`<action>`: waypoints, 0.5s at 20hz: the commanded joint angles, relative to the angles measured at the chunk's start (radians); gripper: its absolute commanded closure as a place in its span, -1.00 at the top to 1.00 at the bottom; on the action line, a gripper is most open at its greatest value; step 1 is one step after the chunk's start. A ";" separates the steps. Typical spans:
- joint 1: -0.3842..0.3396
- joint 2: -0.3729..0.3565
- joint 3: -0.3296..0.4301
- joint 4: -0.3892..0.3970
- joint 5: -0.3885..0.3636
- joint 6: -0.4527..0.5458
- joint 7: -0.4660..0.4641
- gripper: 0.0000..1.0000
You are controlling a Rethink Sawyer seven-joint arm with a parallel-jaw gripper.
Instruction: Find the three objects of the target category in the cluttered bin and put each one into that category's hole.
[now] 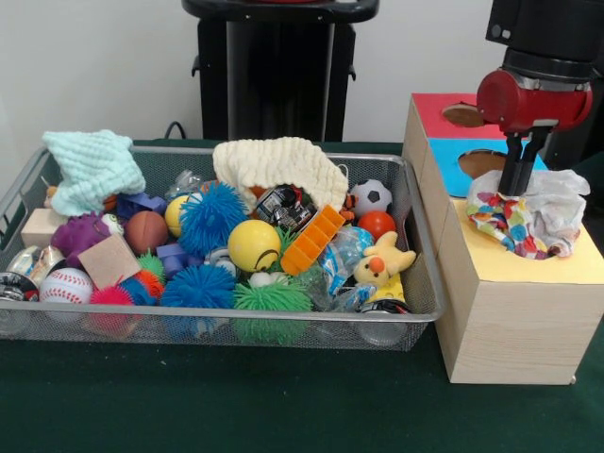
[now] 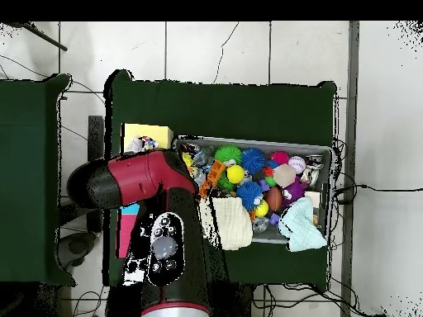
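Observation:
In the front view my gripper (image 1: 515,192) hangs over the yellow-topped wooden box (image 1: 576,260) to the right of the wire-mesh bin (image 1: 189,326). It is shut on the top of a polka-dot plastic bag (image 1: 502,222). A plain white plastic bag (image 1: 559,209) is bunched up against it on the yellow top. The two bags cover the hole, so it is hidden. In the overhead view the arm (image 2: 140,177) hides the gripper. Only a corner of the yellow top (image 2: 150,132) and a scrap of bag (image 2: 142,145) show there.
The bin holds a mint cloth (image 1: 92,168), a cream cloth (image 1: 278,160), spiky balls, a yellow ball (image 1: 253,245), a baseball, blocks and a plush toy (image 1: 382,262). The red top (image 1: 436,111) and blue top (image 1: 451,165) with their holes lie behind the yellow top.

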 commanded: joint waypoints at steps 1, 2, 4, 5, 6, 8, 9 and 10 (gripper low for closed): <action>0.008 0.058 0.048 0.093 -0.035 -0.062 0.113 -1.00; 0.009 0.061 0.048 0.087 -0.031 -0.056 0.113 -1.00; 0.008 0.063 0.050 0.087 -0.027 -0.055 0.114 -1.00; 0.007 0.063 0.052 0.087 -0.024 -0.055 0.114 -1.00; 0.006 0.064 0.053 0.087 -0.022 -0.056 0.115 -1.00; 0.003 0.065 0.058 0.088 -0.017 -0.056 0.114 -1.00; 0.001 0.065 0.060 0.088 -0.015 -0.058 0.115 -1.00; 0.001 0.065 0.061 0.089 -0.014 -0.060 0.116 -1.00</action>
